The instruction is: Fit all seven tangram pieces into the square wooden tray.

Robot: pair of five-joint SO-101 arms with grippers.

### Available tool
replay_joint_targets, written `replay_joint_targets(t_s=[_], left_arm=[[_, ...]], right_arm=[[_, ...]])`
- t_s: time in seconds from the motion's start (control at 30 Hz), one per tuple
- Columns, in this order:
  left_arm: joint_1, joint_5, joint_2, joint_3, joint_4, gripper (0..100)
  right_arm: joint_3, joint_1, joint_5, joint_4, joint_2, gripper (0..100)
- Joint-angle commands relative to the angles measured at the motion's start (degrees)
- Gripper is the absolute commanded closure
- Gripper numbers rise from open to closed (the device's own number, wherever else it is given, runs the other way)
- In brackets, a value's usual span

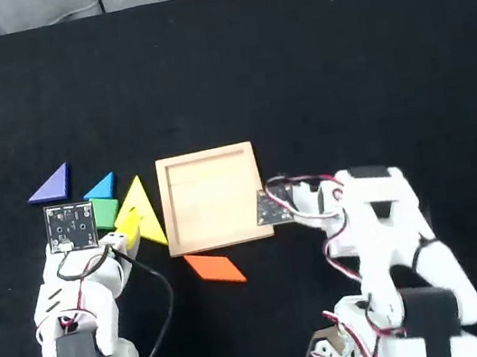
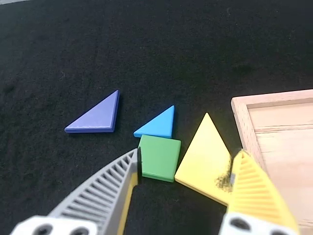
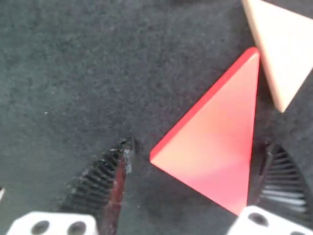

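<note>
You are just beginning: the square wooden tray (image 1: 205, 155) is sitting empty mid-desk, left pincer (image 2: 189, 156) gaping over the flat yellow triangle (image 2: 208, 142) left of it, right pincer (image 3: 195, 148) parted around a flat red triangle (image 3: 216, 139).

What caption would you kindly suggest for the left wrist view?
Open left gripper above yellow triangle and green square, near the square wooden tray.

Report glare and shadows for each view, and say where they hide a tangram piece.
High view: even light, no hard shadows on the black cloth; the wooden tray reads bright, rim distinct. Left wrist view: soft light, no glare on the yellow triangle or green square; nothing hidden. Right wrist view: glare seems to wash the red triangle pale on its face, edges readable.
</note>
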Motion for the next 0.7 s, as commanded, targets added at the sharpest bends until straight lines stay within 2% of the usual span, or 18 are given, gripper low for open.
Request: replay_joint_targets(t_s=[0.0, 0.2, 0.43, 0.67], left_arm=[[-0.31, -0.53, -0.62, 1.19, 0.18, 70], [-0.31, -0.53, -0.62, 1.19, 0.18, 70], [-0.31, -0.53, -0.62, 1.19, 0.26, 70], [-0.31, -0.53, -0.62, 1.19, 0.26, 70]], right_arm=[[-4.26, 0.44, 0.53, 0.53, 1.71, 60.6], [-5.41, 0.44, 0.53, 0.62, 3.38, 61.7], [-5.41, 0.53, 0.53, 0.62, 3.47, 79.6], [-5.14, 0.62, 0.18, 0.62, 3.21, 80.1]])
